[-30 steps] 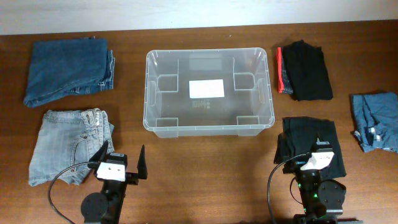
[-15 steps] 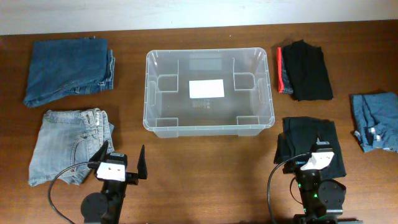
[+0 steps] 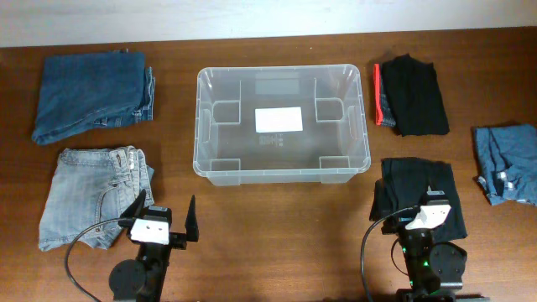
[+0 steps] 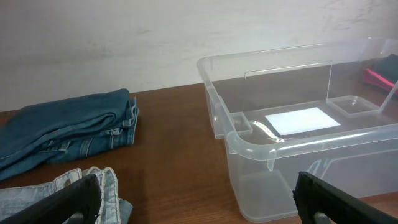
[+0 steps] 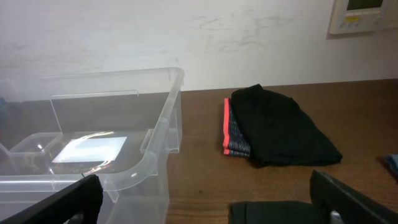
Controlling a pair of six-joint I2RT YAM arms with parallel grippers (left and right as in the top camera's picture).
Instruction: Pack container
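Note:
The container [image 3: 226, 126] is a clear plastic bin with a white label on its base, standing empty at the table's middle back. It also shows in the left wrist view [image 4: 249, 146] and the right wrist view [image 5: 163, 127]. My left gripper [image 3: 168, 204] is open and empty at the front left, in front of the bin, its fingers spread wide in the left wrist view [image 4: 196, 202]. My right gripper [image 3: 430, 198] is open and empty at the front right, over the near edge of a folded black garment [image 3: 417, 189]; its fingers are spread wide in the right wrist view [image 5: 211, 205].
Folded dark blue jeans [image 3: 92, 94] lie at the back left and light blue jeans [image 3: 94, 197] at the front left, beside my left gripper. A black garment with red trim [image 3: 413, 94] lies at the back right. A blue denim piece [image 3: 508, 164] lies at the far right.

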